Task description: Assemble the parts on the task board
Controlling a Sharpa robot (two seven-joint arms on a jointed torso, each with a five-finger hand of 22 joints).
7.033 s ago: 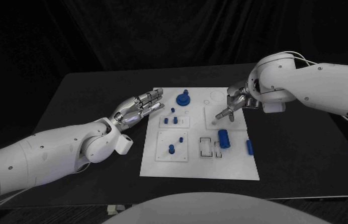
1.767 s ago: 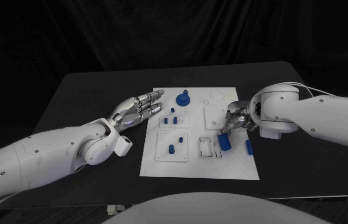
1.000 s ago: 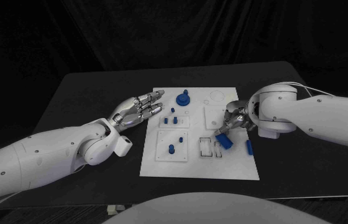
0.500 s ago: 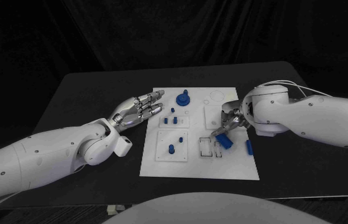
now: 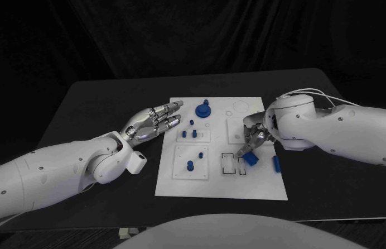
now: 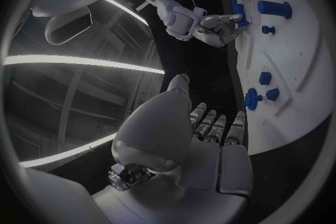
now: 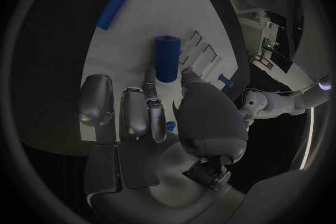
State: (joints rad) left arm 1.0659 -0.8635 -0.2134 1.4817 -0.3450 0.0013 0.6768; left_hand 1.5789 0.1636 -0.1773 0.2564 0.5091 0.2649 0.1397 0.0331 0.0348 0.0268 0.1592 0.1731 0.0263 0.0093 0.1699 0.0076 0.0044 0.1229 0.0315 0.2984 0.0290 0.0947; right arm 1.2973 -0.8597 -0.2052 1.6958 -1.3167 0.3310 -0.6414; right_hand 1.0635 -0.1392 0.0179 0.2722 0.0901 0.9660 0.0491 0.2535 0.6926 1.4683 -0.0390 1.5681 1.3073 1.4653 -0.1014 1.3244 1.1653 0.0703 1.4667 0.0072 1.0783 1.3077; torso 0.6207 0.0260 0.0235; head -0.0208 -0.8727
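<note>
Board (image 5: pixel 221 190), white, lies mid-desk (image 5: pixel 96 101), with blue parts on it. The right hand (image 5: pixel 251 137) reaches down over the board's right half, fingertips at a blue cylinder (image 5: pixel 249 158) that sits tilted beside two black-outlined slots (image 5: pixel 231 163). In the right wrist view the cylinder (image 7: pixel 167 59) lies just past the fingers (image 7: pixel 133 112), and I cannot tell whether they grip it or only touch it. A thin blue bar (image 5: pixel 276 163) lies near the board's right edge, apart from the cylinder. At the far end stands a round blue knob (image 5: pixel 203 110). Lower, on the left half, small blue pegs (image 5: pixel 189 133) stand in a raised white plate, and two more (image 5: pixel 189 166) in the plate nearer the robot. The left hand (image 5: pixel 153 123) hovers at the board's left edge, palm turned sideways, fingers spread and holding nothing; the left wrist view shows its fingers (image 6: pixel 217 129) straight, pointing towards the board (image 6: pixel 294 75).
</note>
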